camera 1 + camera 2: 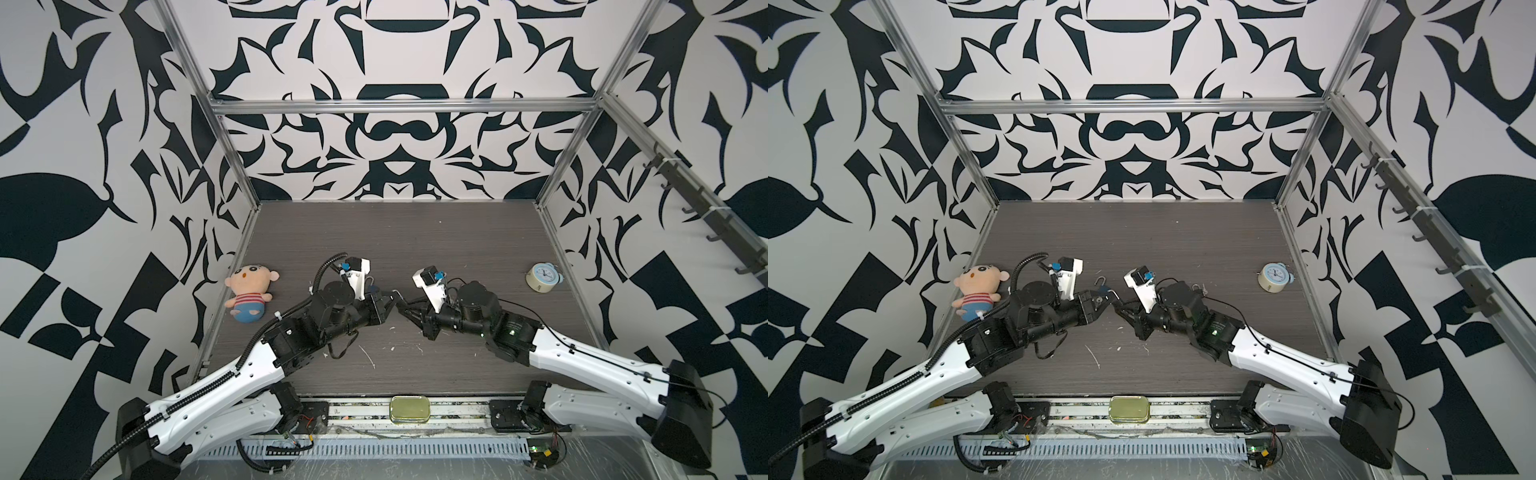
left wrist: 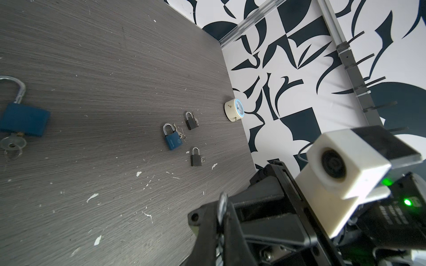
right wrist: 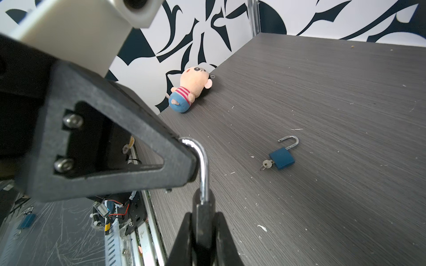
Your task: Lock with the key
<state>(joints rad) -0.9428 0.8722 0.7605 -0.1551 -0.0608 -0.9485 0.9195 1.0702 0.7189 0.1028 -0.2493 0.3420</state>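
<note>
My right gripper (image 3: pixel 204 221) is shut on the body of a dark padlock (image 3: pixel 204 214). The padlock's silver shackle (image 3: pixel 202 165) stands open, swung out of the body. Its hooked end sits between the fingertips of my left gripper (image 2: pixel 222 214), which is shut on the shackle (image 2: pixel 223 203). In both top views the two grippers meet over the middle of the table (image 1: pixel 395 303) (image 1: pixel 1113 302). The held padlock's key is hidden. A blue padlock (image 3: pixel 281 158) (image 2: pixel 23 119) lies open on the table with a key (image 3: pixel 267 164) in it.
Three smaller padlocks lie together on the table: a blue one (image 2: pixel 173 138) and two dark ones (image 2: pixel 191 121) (image 2: pixel 196 157). A round clock (image 1: pixel 540 278) stands by the right wall. A plush doll (image 1: pixel 249 293) lies by the left wall. A gold tin (image 1: pixel 409 409) sits at the front edge.
</note>
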